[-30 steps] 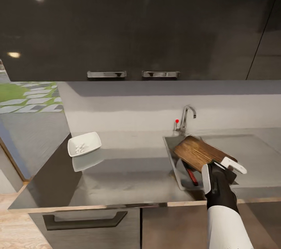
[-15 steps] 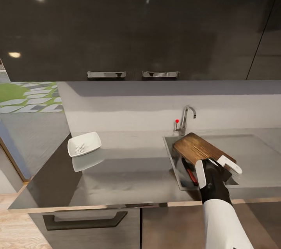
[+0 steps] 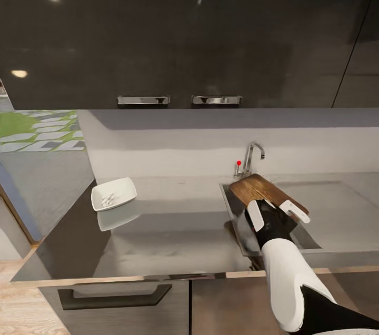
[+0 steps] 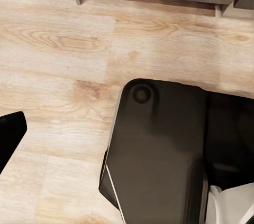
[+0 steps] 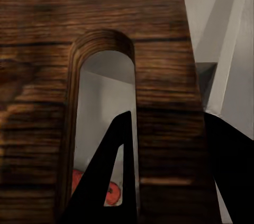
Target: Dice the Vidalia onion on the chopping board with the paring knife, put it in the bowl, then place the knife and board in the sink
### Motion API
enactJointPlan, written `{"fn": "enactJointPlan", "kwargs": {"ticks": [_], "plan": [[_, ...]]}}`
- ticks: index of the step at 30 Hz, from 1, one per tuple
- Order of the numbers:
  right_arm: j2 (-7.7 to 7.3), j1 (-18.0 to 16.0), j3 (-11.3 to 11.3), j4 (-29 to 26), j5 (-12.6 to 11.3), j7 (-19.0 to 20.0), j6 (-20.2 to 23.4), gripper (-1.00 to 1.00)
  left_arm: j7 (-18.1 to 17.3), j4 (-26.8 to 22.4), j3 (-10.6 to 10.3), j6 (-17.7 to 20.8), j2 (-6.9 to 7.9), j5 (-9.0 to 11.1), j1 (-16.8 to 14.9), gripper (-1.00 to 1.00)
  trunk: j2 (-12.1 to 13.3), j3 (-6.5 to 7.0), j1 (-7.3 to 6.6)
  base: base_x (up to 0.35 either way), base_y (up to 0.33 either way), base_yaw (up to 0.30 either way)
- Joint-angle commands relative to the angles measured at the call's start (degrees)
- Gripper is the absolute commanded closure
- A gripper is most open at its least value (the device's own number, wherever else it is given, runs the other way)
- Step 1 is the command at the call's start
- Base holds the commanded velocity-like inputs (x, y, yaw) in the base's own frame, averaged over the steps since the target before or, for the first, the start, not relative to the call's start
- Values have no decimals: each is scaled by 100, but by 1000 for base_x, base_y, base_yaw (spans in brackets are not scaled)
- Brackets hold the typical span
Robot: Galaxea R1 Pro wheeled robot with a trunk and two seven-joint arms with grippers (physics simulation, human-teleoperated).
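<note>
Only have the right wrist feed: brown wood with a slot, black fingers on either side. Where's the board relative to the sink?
Observer: The chopping board lies over the sink and looks tilted. Its far end is by the tap and its near end is held in the right gripper.
Operator: Bowl?
Observer: The bowl sits on the countertop, well left of the sink, with small white pieces inside.
Operator: Left arm?
Observer: Its wrist camera looks down at the wooden floor and the robot's dark base, so it is probably hanging low, away from the counter.
</note>
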Motion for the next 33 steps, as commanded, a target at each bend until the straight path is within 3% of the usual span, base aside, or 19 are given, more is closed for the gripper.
{"fn": "enactJointPlan", "kwargs": {"ticks": [1,7,11,14,17,23,33], "plan": [[5,-8,-16,70,39,-12,-28,100,16,-12,-15,-4,-2,18,3,-100,-14,-12,4,0,0,0],[5,-9,-58,381,-8,-14,-380,100,18,-12,-15,-4,-2,18,3,-100,-14,-38,4,48,0,0],[5,-9,-96,477,-502,-7,-647,100,18,-12,-15,-4,-2,18,3,-100,-14,-72,4,62,0,0],[5,-9,-102,489,-653,-5,-725,100,18,-12,-15,-4,-2,18,3,-100,-14,-99,4,11,0,0],[5,-9,-136,492,-695,-5,-745,100,18,-12,-15,-4,-2,18,3,-100,-14,-127,4,3,0,0],[-52,-9,-509,493,-708,-16,-753,100,18,-12,-15,-4,-2,18,3,-100,-14,-182,4,1,0,0],[-68,-9,-560,487,-709,-23,-761,100,18,-12,-15,-6,-2,18,3,-100,-14,-273,4,165,0,0]]}}
